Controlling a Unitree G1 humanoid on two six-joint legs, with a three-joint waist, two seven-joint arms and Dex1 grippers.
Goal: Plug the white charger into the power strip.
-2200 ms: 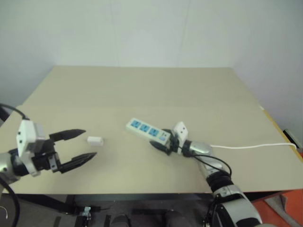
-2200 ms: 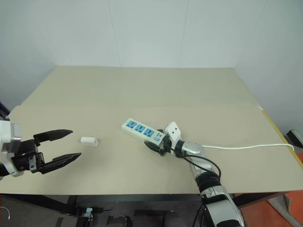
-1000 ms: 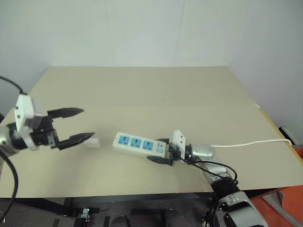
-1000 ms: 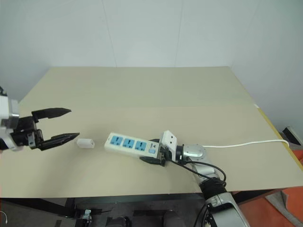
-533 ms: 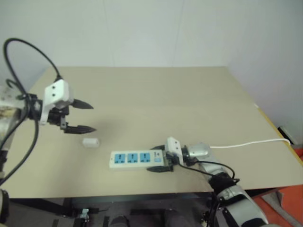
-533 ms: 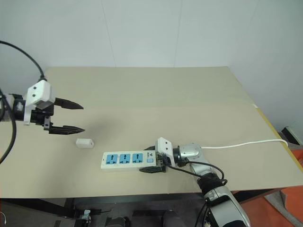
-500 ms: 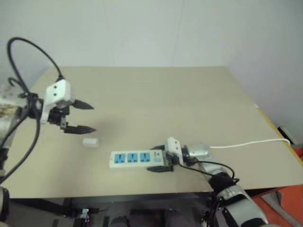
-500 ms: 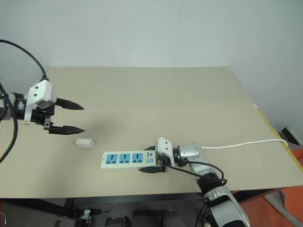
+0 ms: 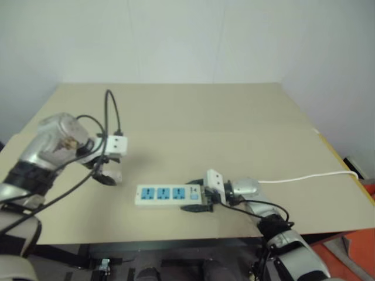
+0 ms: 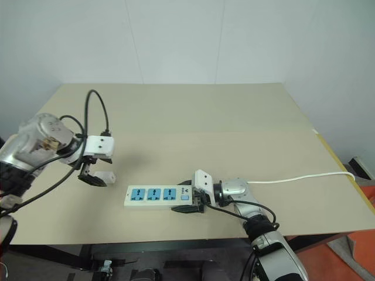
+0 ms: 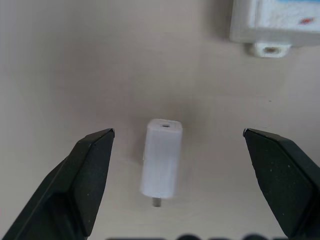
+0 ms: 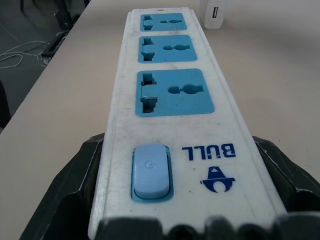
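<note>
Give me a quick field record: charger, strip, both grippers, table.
charger: lying flat on the table, free, prongs visible at one end
left gripper: above the charger, jaws open, one on each side of it, not touching
strip: flat on the table, three blue sockets empty
right gripper: jaws shut on the strip at its switch end
cord: runs off toward the table's right edge

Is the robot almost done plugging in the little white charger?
Not yet. Done: the right gripper has clamped the switch end of the power strip, which lies flat with all three blue sockets empty. In hand: the left gripper is open above the white charger, which lies on the table, untouched. Left: grab the charger, carry it over, push it into a socket.
</note>
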